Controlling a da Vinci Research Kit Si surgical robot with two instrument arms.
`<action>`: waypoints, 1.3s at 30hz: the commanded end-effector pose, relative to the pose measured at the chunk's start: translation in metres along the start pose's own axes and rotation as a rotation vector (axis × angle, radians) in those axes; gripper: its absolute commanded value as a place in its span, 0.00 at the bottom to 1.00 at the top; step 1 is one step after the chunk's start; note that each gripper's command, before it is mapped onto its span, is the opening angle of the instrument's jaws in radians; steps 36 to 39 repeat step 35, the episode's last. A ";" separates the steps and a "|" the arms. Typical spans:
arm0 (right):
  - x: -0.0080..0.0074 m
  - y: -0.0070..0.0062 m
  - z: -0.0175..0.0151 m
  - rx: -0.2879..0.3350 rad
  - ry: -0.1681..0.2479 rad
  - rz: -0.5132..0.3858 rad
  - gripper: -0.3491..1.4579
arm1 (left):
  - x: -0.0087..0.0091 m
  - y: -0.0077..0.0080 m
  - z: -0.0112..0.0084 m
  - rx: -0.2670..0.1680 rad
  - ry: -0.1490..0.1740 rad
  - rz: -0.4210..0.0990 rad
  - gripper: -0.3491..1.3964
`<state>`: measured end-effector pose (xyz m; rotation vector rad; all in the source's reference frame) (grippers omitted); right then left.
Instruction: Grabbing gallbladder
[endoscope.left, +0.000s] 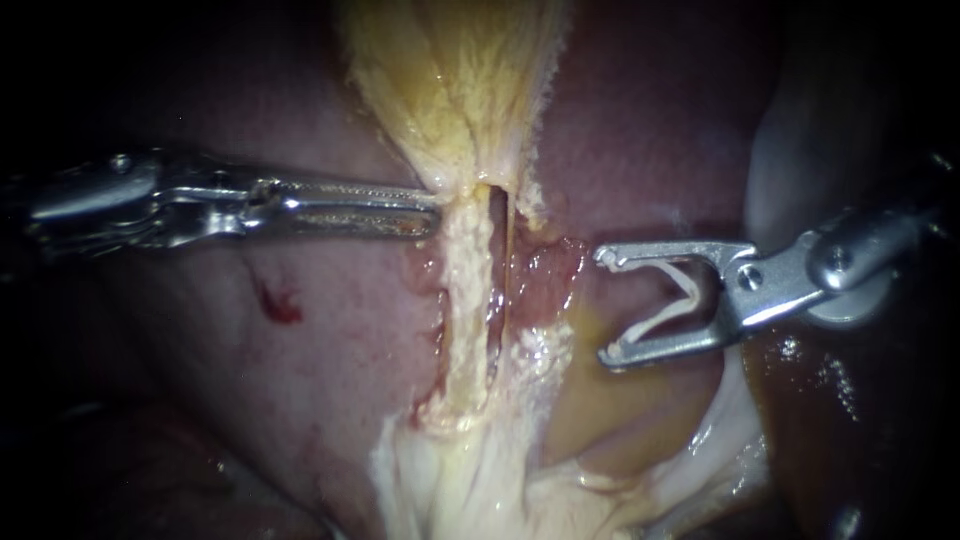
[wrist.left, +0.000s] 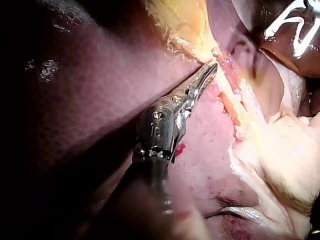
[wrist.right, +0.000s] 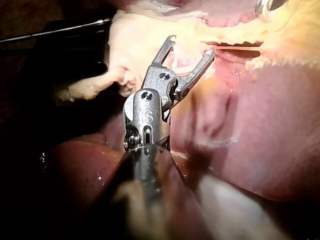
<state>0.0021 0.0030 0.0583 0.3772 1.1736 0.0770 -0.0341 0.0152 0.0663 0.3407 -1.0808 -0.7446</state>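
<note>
The gallbladder is a yellow, fibrous sac that narrows downward into a pale strand. My left instrument comes in level from the left, its jaws shut on the gallbladder's narrow lower end. The left wrist view shows the same pinch under the yellow gallbladder. My right instrument stands to the right of the strand, apart from the tissue. Its jaws are spread wide, with a white V-shaped clip seated between them. In the right wrist view those jaws point at pale tissue.
Pink-red liver lies on both sides of the strand, with a small blood spot on the left. A thin second strand runs beside the pale one over raw red tissue. Whitish fatty tissue spreads below.
</note>
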 end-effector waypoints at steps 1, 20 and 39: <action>0.0000 0.0000 -0.0001 0.000 0.000 0.000 0.47 | -0.0001 0.0000 -0.0004 0.002 -0.001 -0.007 0.00; -0.0001 0.0000 -0.0003 0.001 0.000 0.000 0.47 | -0.0051 0.0010 -0.0092 -0.030 -0.004 -0.065 0.00; -0.0001 0.0000 -0.0003 0.001 0.000 0.000 0.47 | -0.0052 0.0006 -0.0092 -0.037 -0.008 -0.068 0.00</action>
